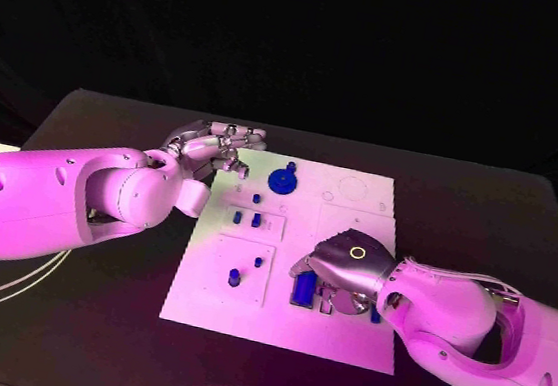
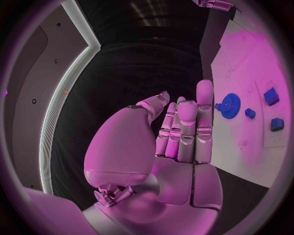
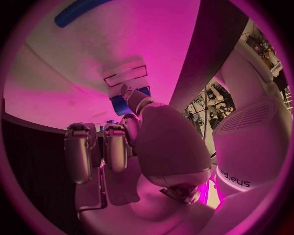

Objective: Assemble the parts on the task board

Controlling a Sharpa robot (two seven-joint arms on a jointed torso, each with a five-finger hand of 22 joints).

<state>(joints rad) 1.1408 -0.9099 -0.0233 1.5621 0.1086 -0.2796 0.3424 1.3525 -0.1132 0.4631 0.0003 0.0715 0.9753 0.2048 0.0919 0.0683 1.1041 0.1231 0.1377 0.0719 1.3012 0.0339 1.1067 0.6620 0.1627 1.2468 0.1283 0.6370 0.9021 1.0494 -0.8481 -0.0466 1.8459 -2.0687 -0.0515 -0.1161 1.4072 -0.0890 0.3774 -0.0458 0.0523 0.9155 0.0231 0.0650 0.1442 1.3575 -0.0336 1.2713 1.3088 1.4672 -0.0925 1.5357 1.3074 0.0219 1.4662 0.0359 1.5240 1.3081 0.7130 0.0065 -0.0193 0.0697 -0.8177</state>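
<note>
Opening above a blue part [image 1: 305, 288], right hand [image 1: 345, 262] fingers, left hand [image 1: 213, 153] fingers together, empty.

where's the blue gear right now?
In the head view the blue gear sits on the far part of the task board, toward its left edge, just beside the left robot hand's fingertips; no contact visible.

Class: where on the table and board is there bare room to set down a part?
Free: the table left of the board, and the board's near strip. Crowded: around the gear, beside the left hand, and around the right hand.
</note>
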